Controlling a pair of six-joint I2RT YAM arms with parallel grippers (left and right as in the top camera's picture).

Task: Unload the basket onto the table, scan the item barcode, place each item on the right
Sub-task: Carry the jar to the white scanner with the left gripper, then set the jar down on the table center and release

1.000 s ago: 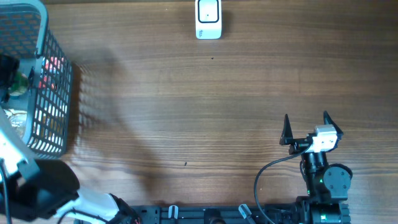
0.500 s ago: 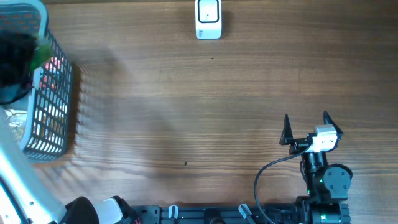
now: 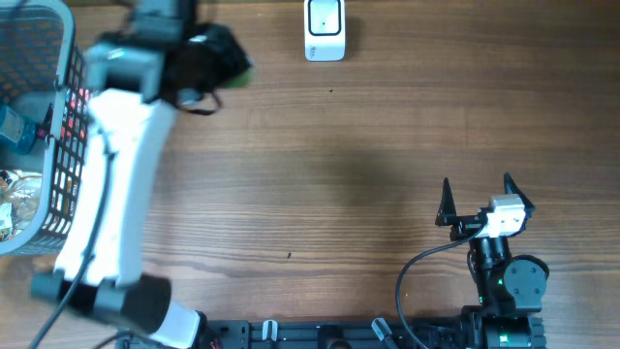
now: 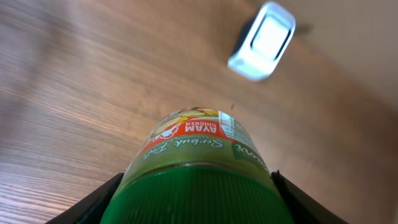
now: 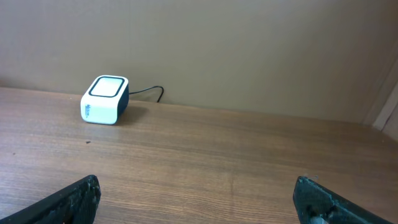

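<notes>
1. Basket [image 3: 92, 165]: at the far left of the bench [image 3: 339, 174], it no longer has the arm over it. A second ago the left arm reached into it at the frame's edge. Other goods are left inside, and it seems to sit slightly askew compared with then, though you cannot be sure from overhead.
2. Left pincer [image 3: 203, 66]: it has swung out of the basket and up across the bench, and the blur suggests it is still travelling. The wrist view shows its fingers [image 4: 87, 208] on either side of a green-lidded jar [image 4: 198, 155], so it is gripping the jar, which hangs clear above the wood. The pick looks finished, and you are now in the carry.
3. Scanner [image 3: 325, 29]: the white unit has not moved from the bench's far edge. The jar is now near it on its left, not yet over it. In the wrist view it lies ahead and to the right, with the jar's label facing roughly that way. You cannot see a barcode in any view, so the jar may need turning before a read.
4. Right pincer [image 3: 477, 184]: it is parked at the near right exactly as before, with jaws spread wide and nothing between them. It takes no part in this step.
</notes>
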